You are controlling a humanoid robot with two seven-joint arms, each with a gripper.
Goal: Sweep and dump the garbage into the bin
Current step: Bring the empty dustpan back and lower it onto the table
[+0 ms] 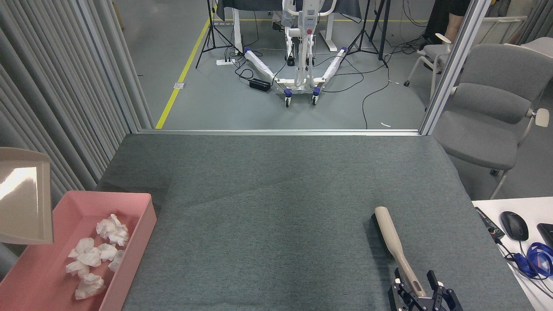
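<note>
Several white wads of garbage [93,255] lie inside the pink bin [144,218] at the table's front left corner. Above the bin's left end hangs the beige dustpan [23,203], tipped up steeply and empty; whatever holds it is beyond the left edge, so my left gripper is out of view. At the front right a beige brush [391,237] lies on the grey table mat. Its handle end sits between the spread fingers of my right gripper [415,286], which stands open around it.
Grey curtains hang along the left side. A grey chair [488,116] stands past the table's right edge. A white desk corner with a mouse [514,225] and cables lies at the front right. A metal rail [281,132] marks the far edge of the grey mat [276,207].
</note>
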